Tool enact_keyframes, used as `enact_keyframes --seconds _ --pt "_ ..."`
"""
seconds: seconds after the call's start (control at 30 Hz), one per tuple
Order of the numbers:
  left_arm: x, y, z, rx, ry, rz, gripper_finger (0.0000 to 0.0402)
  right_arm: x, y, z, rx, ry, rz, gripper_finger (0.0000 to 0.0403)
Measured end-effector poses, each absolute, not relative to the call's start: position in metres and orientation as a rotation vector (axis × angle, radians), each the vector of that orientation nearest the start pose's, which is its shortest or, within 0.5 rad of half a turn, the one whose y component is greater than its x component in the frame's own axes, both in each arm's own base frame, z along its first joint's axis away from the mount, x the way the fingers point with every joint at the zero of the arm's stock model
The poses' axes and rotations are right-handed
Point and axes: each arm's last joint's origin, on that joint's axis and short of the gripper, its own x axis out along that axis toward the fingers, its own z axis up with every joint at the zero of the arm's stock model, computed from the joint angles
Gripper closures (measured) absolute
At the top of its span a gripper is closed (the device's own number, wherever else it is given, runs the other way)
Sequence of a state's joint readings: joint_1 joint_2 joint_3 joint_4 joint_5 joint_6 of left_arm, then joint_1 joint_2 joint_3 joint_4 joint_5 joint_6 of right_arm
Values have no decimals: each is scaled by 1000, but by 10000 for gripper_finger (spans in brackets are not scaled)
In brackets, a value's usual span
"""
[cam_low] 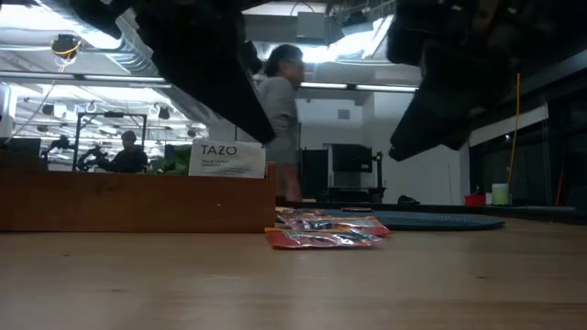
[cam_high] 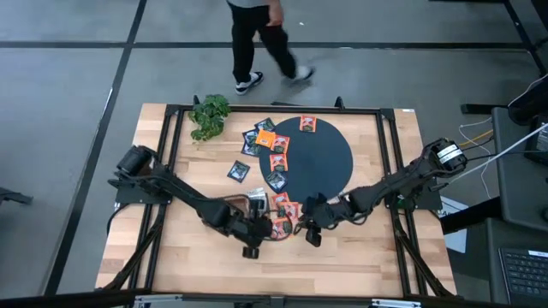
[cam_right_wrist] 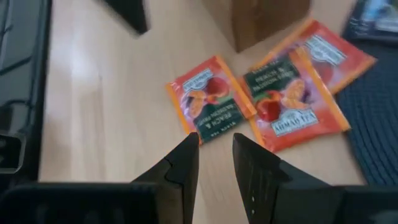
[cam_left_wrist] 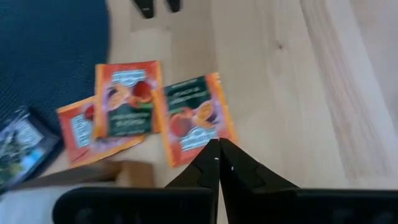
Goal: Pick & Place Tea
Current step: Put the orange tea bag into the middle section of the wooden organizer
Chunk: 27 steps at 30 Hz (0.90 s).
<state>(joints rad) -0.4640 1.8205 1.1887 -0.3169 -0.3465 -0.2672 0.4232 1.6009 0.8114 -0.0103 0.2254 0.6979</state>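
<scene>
Several small tea sachets lie flat on the dark disc [cam_high: 312,154] and on the wood beside it. Three orange ones lie near the disc's near edge [cam_high: 284,208]; the low view shows them flat on the wood [cam_low: 321,238]. My left gripper [cam_left_wrist: 217,148] is shut and hovers over the near corner of one orange sachet [cam_left_wrist: 193,115]. My right gripper [cam_right_wrist: 214,149] faces it from the right, open with nothing between its fingers, above another orange sachet [cam_right_wrist: 211,106]. In the low view both grippers hang clear above the table.
A wooden tray [cam_low: 138,197] holding a white TAZO sachet [cam_low: 227,158] stands at the left, near the left arm. A green plant [cam_high: 210,115] sits at the far left corner. A person [cam_high: 261,38] walks beyond the table's far edge. The near part of the table is bare wood [cam_high: 342,265].
</scene>
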Motion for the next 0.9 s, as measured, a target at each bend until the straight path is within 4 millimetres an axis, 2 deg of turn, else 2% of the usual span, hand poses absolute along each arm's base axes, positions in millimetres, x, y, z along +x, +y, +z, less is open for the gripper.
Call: enact_keyframes --seconds 0.13,0.27,0.5,0.67,0.9 --pt "348 -172 178 149 876 11 399 273 127 153 477 726 -149 302" --pt "354 -178 168 170 895 18 400 263 124 140 593 660 -188 302" --pt "357 -175 150 220 933 75 400 255 120 131 752 622 -221 264" --pt "360 -172 137 238 958 102 400 255 120 130 797 619 -238 236" --pt "364 -171 119 265 977 138 399 257 121 121 835 635 -269 229"
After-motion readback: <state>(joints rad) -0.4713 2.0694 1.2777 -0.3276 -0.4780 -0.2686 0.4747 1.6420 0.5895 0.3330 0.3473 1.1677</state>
